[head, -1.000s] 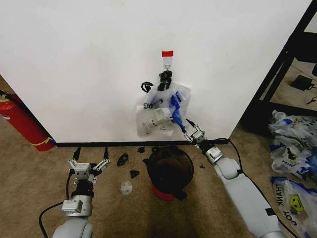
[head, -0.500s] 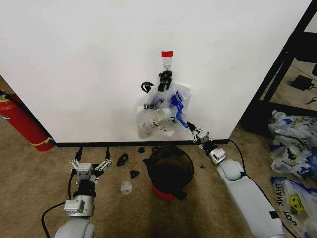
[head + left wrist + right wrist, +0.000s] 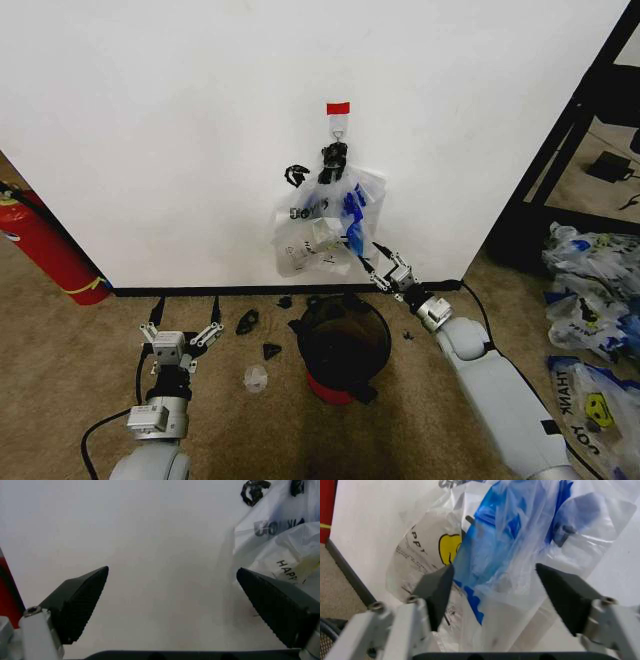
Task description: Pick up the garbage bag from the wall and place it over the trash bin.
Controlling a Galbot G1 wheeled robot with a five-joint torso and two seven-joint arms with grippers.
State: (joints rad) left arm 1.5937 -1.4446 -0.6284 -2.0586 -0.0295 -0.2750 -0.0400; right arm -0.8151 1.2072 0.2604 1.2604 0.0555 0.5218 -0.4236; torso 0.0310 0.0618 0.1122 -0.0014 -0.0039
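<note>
Right gripper (image 3: 381, 268) spread wide, blue handles of garbage bag (image 3: 325, 228) hanging lengthwise between its fingers; left gripper (image 3: 184, 318) open, well apart.

A red fire extinguisher (image 3: 45, 250) stands left; stuffed smiley bags (image 3: 590, 300) heap right.

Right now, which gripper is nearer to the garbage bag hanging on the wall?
The right. The right gripper is open at the garbage bag's lower right edge, with blue plastic between its fingers. The left gripper is open, low and far to the left, facing bare wall.
</note>
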